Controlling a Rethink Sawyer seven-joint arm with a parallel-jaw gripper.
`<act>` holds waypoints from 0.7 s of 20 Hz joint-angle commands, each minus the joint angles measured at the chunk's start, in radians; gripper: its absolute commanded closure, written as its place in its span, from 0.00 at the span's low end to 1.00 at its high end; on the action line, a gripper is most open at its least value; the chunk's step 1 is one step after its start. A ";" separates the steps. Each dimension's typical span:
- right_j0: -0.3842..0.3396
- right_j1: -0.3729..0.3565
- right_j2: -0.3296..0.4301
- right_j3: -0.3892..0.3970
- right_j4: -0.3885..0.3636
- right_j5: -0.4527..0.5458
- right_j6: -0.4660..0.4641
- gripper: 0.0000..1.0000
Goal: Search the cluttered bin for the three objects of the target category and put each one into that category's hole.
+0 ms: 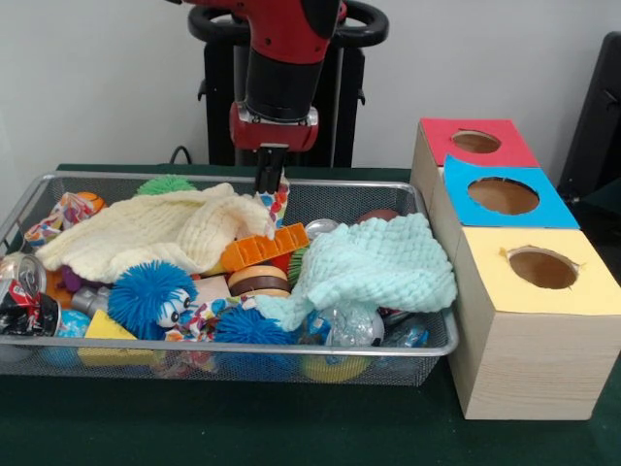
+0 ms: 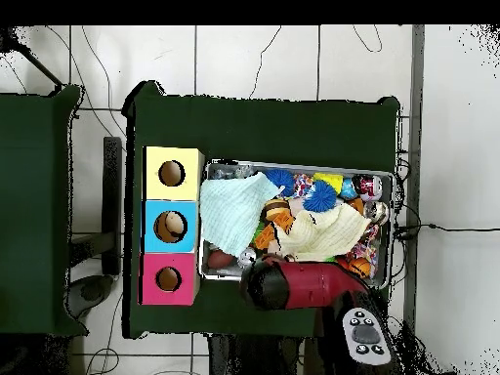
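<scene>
Looking across the bench from the front, only this view shows the end effector, dipped at the silver wire-mesh bin's twelve o'clock rim on polka-dot white fabric; it is clenched. Overhead, the red arm hides it. Yellow-faced round hole sits at three o'clock, empty.
</scene>
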 commanded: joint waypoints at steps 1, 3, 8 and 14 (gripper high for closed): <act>-0.007 -0.019 0.023 0.026 0.009 0.018 0.116 1.00; -0.018 -0.008 0.035 0.023 0.005 0.001 0.112 0.00; -0.032 0.042 0.055 0.007 0.005 -0.030 0.113 0.00; -0.003 0.067 0.031 -0.003 0.007 -0.064 0.149 0.00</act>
